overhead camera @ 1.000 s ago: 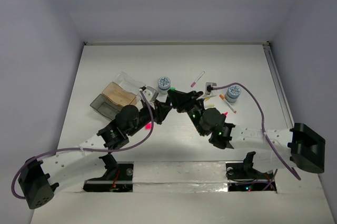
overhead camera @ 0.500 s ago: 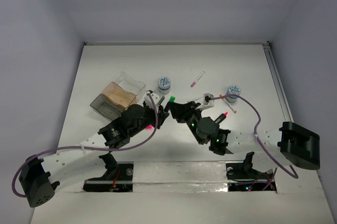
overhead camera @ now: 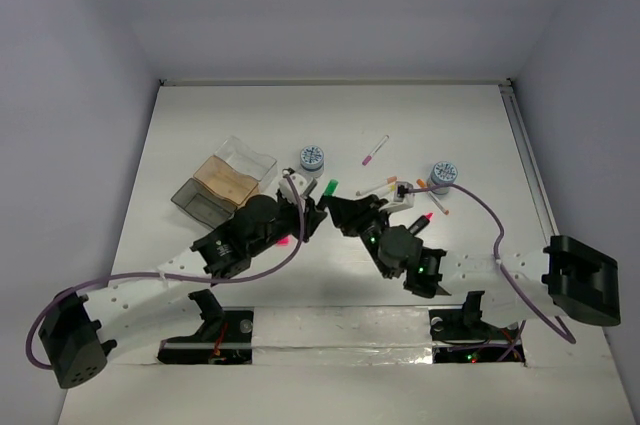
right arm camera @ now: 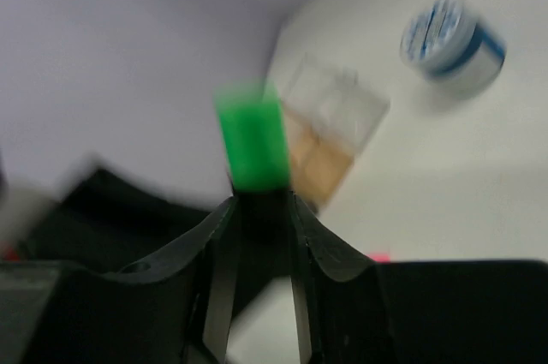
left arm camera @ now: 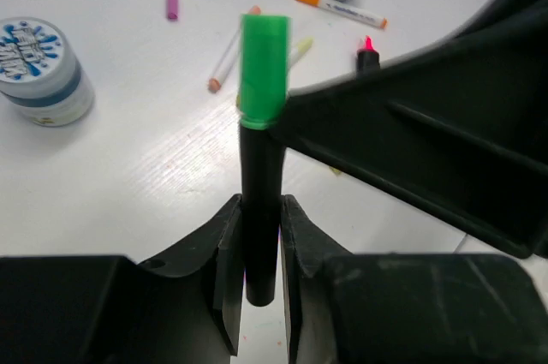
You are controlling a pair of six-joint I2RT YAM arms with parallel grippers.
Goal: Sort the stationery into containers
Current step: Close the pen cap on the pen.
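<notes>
left fingers [left arm camera: 226, 283] and right fingers [right arm camera: 216, 265] both clamp the green-capped marker [left arm camera: 260, 176]

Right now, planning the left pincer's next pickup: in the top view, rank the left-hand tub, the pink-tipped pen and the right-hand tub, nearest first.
1. Left-hand tub, just beyond the left pincer.
2. Pink-tipped pen, farther back and right.
3. Right-hand tub, far right.

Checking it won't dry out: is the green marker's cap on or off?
On. The green cap covers the end of the black marker; no tip shows.
</notes>
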